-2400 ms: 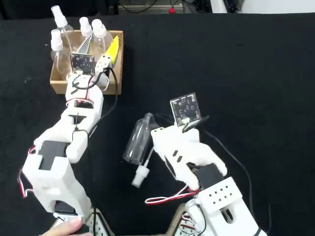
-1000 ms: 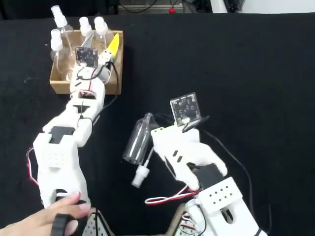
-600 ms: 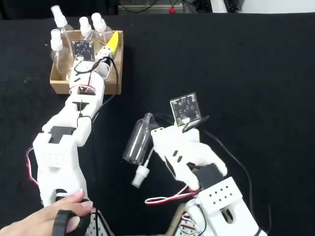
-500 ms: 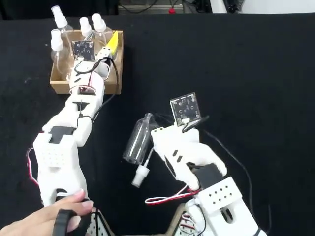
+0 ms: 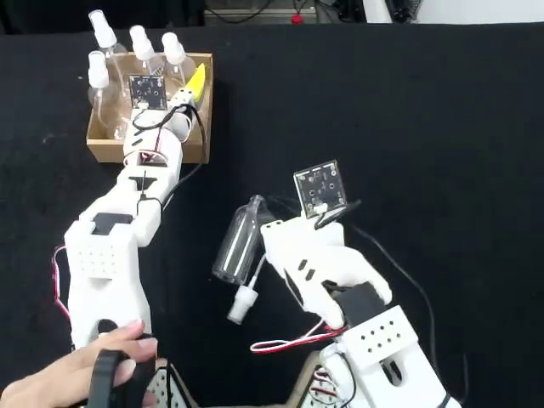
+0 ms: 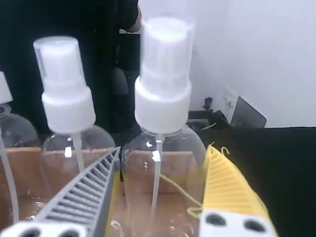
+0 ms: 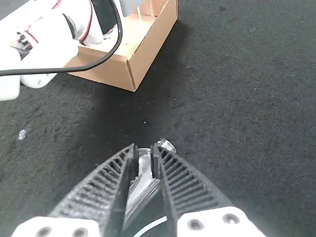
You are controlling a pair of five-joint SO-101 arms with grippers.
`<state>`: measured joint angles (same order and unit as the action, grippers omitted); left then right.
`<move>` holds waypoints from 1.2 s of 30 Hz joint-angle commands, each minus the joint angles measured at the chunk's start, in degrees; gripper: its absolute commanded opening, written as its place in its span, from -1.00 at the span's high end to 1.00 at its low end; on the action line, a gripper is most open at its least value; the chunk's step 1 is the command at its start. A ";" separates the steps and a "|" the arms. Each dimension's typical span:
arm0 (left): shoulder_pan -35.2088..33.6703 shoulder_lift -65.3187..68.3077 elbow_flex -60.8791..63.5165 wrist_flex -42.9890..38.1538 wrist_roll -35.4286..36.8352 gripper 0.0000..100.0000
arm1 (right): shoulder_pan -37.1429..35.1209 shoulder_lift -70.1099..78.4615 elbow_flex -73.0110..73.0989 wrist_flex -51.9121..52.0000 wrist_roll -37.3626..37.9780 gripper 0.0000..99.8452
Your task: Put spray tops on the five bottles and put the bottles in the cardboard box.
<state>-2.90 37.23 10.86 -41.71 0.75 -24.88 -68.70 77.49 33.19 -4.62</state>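
The cardboard box (image 5: 102, 146) stands at the table's far left and holds several clear bottles with white spray tops. My left gripper (image 5: 174, 74) is inside it, its grey and yellow fingers pressed to the sides of one upright capped bottle (image 6: 160, 168), with the box wall (image 6: 24, 163) behind. An uncapped clear bottle (image 5: 236, 246) lies mid-table. My right gripper (image 5: 257, 228) is shut on nothing above it near the neck (image 7: 165, 144), as the right wrist view of that gripper (image 7: 143, 148) shows. A loose spray top (image 5: 242, 304) with its tube lies on the cloth just below that bottle.
Black cloth covers the table. The box corner (image 7: 148, 44) and the left arm (image 7: 44, 29) lie beyond the right gripper. The left arm (image 5: 127, 212) stretches from the near edge to the box. Open cloth lies to the right.
The left arm has stretched farther into the box, and the capped bottles there shifted slightly. The right arm, the uncapped bottle and the loose spray top have not moved.
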 commanded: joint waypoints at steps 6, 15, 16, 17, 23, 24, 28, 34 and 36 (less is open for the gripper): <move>-0.57 0.70 -4.97 -0.26 0.79 0.63 | 1.14 -0.04 -0.22 -1.32 0.00 0.89; 0.40 0.26 -1.71 -3.69 0.44 0.63 | 1.14 -0.04 -0.22 -1.32 0.00 0.89; 0.40 0.26 -1.45 -3.69 0.44 0.63 | 1.14 -0.04 -0.22 -1.32 0.00 0.89; 0.48 0.26 -1.10 -3.69 0.44 0.63 | 1.14 -0.04 -0.22 -1.32 0.00 0.89; 0.57 0.18 0.40 -3.69 0.44 0.63 | 1.14 -0.04 -0.22 -1.32 0.00 0.89; 0.40 0.18 0.40 -3.69 0.44 0.63 | 1.14 -0.04 -0.22 -1.32 0.00 0.89; 0.40 0.18 0.57 -3.60 0.44 0.63 | 1.14 -0.04 -0.22 -1.32 0.09 0.89; 1.01 -3.16 3.30 -3.43 0.79 0.63 | 1.14 -0.04 -0.22 -1.41 0.09 0.89; 0.84 -3.96 3.65 -3.34 0.79 0.63 | 1.14 -0.04 -0.22 -1.41 0.09 0.89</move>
<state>-2.90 37.58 14.64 -44.35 0.75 -24.88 -68.70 77.49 33.19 -4.62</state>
